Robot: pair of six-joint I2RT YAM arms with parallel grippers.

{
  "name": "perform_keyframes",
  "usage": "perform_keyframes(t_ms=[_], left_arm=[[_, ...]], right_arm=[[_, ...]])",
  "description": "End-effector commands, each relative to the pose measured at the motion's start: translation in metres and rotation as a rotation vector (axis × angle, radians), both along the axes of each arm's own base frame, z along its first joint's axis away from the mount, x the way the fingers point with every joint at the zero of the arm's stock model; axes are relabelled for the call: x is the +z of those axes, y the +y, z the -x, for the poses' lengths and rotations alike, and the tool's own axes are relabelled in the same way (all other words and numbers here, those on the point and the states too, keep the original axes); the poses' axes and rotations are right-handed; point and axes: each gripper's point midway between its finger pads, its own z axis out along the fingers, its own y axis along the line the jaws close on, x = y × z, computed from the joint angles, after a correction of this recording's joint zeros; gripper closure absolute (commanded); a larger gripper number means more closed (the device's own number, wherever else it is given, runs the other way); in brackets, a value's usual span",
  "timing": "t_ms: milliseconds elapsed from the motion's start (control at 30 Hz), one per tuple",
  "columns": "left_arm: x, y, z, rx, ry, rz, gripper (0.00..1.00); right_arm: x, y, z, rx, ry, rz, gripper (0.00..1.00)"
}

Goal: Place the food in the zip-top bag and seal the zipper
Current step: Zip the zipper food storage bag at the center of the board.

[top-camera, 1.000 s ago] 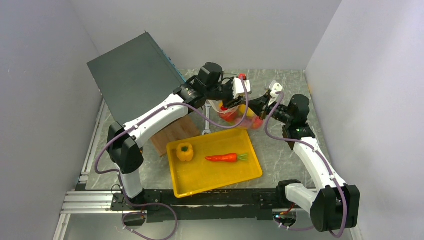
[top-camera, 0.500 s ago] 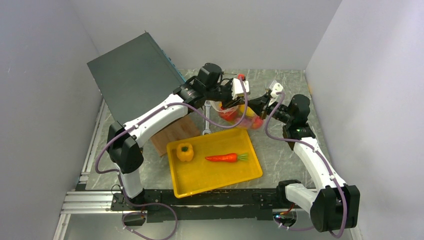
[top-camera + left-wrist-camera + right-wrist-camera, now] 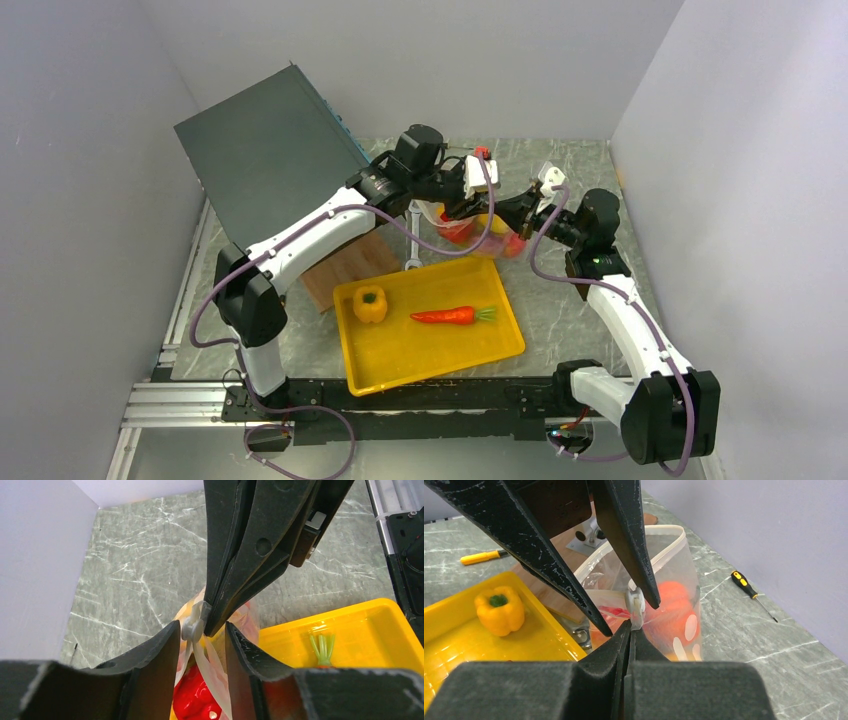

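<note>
Top view gives the layout only: both arms reach fwd and meet over the zip-top bag [image 3: 462, 228], which stands on the grey table [image 3: 570, 310] just past the far edge of the yellow tray [image 3: 400, 355]. A dark panel [image 3: 270, 150] leans at rear left and a wooden board [image 3: 345, 268] lies beside the tray, but claw detail is too small to read there. The wrist cams fill that in. In the left wrist view, the left gripper [image 3: 201, 628] has its jaws part open, straddling the bag's top edge. A white tab [image 3: 192, 625] at the zipper's end sits in the gap against one finger (touching, it seems, but not squeezed). In the right wrist view, the right gripper [image 3: 630, 626] is closed tight, tips pinching that tab from the opposite side. The zipper [image 3: 667, 550] curves behind it in an open loop. Inside the bag are a red piece [image 3: 192, 695] and an orange piece [image 3: 674, 600]. Still in the tray are a yellow pepper [image 3: 499, 607] and a carrot [image 3: 450, 316]. Two screwdrivers, yellow-handled [image 3: 481, 556] and black-and-yellow [image 3: 744, 582], show in that view alone. Pose: the left arm stretches diagonally toward rear centre, wrist turned right. The right arm is bent at the elbow, wrist turned left, claws tip to tip.
</note>
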Motion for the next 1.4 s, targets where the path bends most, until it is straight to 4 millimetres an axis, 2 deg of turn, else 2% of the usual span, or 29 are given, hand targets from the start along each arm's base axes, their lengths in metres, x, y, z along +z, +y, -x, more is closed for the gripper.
perform_keyframes(t_ms=[0,100,267,367,467,600,767,867,1100,1233,1367], left_arm=[[0.03,-0.002,0.008,-0.04,-0.033,0.059,0.6],[0.03,0.0,0.007,-0.032,-0.044,0.054,0.71],[0.031,0.0,0.005,-0.021,-0.051,0.055,0.78],[0.033,-0.001,0.003,-0.017,-0.055,0.06,0.88],[0.033,0.001,-0.006,0.026,-0.071,0.051,1.0],[0.022,0.009,-0.017,0.067,-0.074,-0.008,1.0],[0.015,0.023,-0.022,0.085,-0.053,-0.041,1.0],[0.013,0.028,-0.019,0.082,-0.06,-0.058,1.0],[0.003,0.036,-0.012,0.072,-0.043,-0.089,1.0],[-0.003,0.045,-0.013,0.099,-0.063,-0.117,1.0],[0.004,0.056,-0.016,0.125,-0.086,-0.125,1.0]], right_arm=[[0.028,0.004,0.009,0.046,-0.129,-0.003,1.0],[0.029,0.004,0.01,0.043,-0.132,-0.001,1.0],[0.029,0.004,0.01,0.046,-0.134,-0.003,1.0],[0.029,0.004,0.01,0.047,-0.133,-0.007,1.0],[0.028,0.001,0.01,0.014,-0.141,-0.023,1.0],[0.04,-0.008,0.016,-0.074,-0.228,-0.124,1.0],[0.038,-0.017,0.019,-0.149,-0.227,-0.243,1.0],[0.035,-0.024,0.014,-0.2,-0.207,-0.262,1.0],[0.046,-0.037,0.011,-0.287,-0.192,-0.303,1.0],[0.042,-0.057,0.004,-0.367,-0.167,-0.312,1.0],[0.027,-0.074,-0.004,-0.422,-0.111,-0.304,1.0]])
